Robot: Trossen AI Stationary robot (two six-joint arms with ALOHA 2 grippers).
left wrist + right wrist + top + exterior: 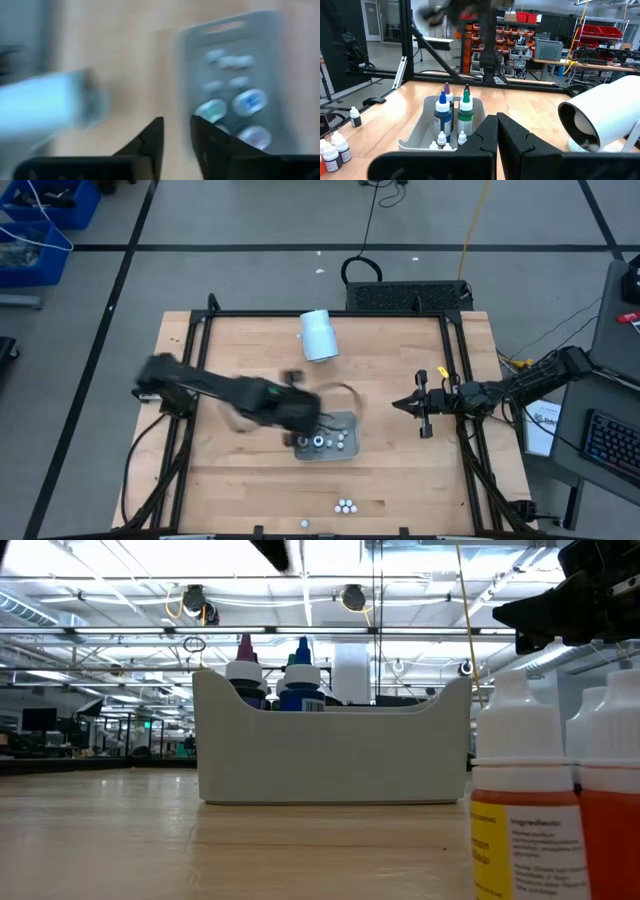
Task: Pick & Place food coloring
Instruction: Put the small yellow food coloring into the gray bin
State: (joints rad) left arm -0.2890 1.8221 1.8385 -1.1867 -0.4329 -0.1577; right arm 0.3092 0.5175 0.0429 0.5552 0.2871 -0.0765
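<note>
The food coloring stands partly in a grey tray [349, 422]: dark round bottles with ringed tops [318, 443] and tiny white ones. In the right wrist view the tall bottles have blue [442, 111], green [465, 107] and purple caps. More small bottles [345, 505] stand on the table near its front edge. My left gripper [177, 142] hangs blurred above the tray's left end [308, 423]. It is open by a narrow gap with nothing between the fingers. My right gripper [400, 404] is shut and level at the table's right.
A pale-blue cylinder [320, 335] lies on its side at the table's far middle. Orange and yellow bottles [520, 790] stand close to the low camera. A dark frame runs along the table's edges [200, 330]. Bare wood lies left of the tray.
</note>
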